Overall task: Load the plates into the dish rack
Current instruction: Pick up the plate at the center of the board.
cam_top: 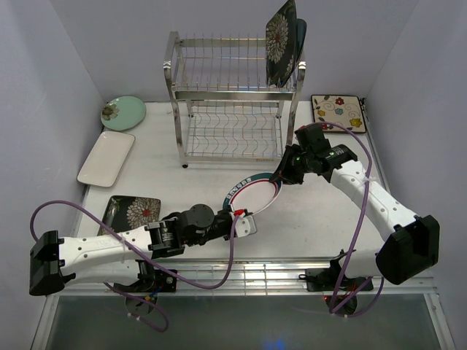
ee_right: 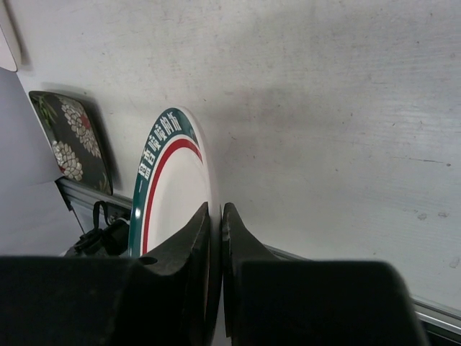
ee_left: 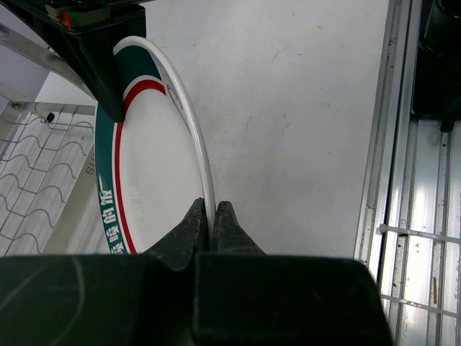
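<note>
**Item:** round white teal-rimmed plate [cam_top: 252,195], with a red inner ring and lettering on the rim.

**Location:** mid-table, just in front of the dish rack [cam_top: 233,102], raised on edge between both claws. Its lower rim is clear of the table [cam_top: 328,226].

**Left gripper** [cam_top: 246,221]: pressed together on the plate's near rim. The rim runs straight out from between its fingers [ee_left: 189,227].

**Right gripper** [cam_top: 282,175]: pinching the opposite, far rim, one finger on each face.

**Axis:** the line between the two grips runs from near-left to far-right.

**Bearing:** the rack stands beyond the plate, away from the arm bases. The right gripper is the nearer one, close to the lower tier's front right corner. Any insertion likely falls to the left arm, with the plate's edge turned in line with the slot wires.

**Other stock:**
- Racked upright in the upper tier: dark floral square plate [cam_top: 281,40], with the plain teal plate [cam_top: 301,33] behind it.
- Flat on the table:
  - pale green round plate [cam_top: 122,113]
  - white rectangular plate [cam_top: 106,158]
  - second dark floral square plate [cam_top: 131,213]
  - cream flowered square plate [cam_top: 338,111]
</note>
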Controlling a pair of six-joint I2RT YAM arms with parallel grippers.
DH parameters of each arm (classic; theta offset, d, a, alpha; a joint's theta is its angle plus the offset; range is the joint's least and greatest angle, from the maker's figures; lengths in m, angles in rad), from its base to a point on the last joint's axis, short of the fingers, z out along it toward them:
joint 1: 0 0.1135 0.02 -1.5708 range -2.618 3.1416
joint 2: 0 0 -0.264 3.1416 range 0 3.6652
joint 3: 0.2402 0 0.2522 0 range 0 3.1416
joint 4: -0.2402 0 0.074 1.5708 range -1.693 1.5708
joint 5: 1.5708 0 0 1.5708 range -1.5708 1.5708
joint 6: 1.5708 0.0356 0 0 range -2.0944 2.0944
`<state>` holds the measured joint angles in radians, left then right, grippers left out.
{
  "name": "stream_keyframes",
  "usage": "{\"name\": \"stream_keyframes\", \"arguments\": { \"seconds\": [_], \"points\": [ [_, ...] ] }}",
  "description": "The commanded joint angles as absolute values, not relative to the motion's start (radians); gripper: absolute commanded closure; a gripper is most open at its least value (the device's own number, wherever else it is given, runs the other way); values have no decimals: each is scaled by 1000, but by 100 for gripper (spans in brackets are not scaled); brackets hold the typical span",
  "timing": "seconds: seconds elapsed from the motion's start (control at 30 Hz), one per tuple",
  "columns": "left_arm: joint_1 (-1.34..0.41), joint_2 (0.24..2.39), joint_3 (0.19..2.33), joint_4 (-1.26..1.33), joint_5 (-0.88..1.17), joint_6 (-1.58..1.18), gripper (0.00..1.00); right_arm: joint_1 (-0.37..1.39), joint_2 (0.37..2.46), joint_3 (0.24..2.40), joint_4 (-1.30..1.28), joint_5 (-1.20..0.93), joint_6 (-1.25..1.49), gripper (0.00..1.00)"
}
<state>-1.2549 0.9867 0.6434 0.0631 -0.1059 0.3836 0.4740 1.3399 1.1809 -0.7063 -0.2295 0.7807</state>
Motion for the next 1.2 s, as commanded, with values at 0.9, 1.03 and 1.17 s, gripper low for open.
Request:
{"name": "stream_keyframes", "arguments": {
  "seconds": [0.9, 1.03, 1.17],
  "points": [
    [-1243, 831, 624, 136, -164, 310, 100, 466, 1114, 1128, -612, 56, 656, 2],
    [-1243, 818, 630, 141, -213, 258, 100, 465, 982, 1056, -555, 202, 631, 7],
    [-1243, 830, 663, 143, -322, 172, 100, 465, 818, 922, -408, 294, 591, 10]
  ]
}}
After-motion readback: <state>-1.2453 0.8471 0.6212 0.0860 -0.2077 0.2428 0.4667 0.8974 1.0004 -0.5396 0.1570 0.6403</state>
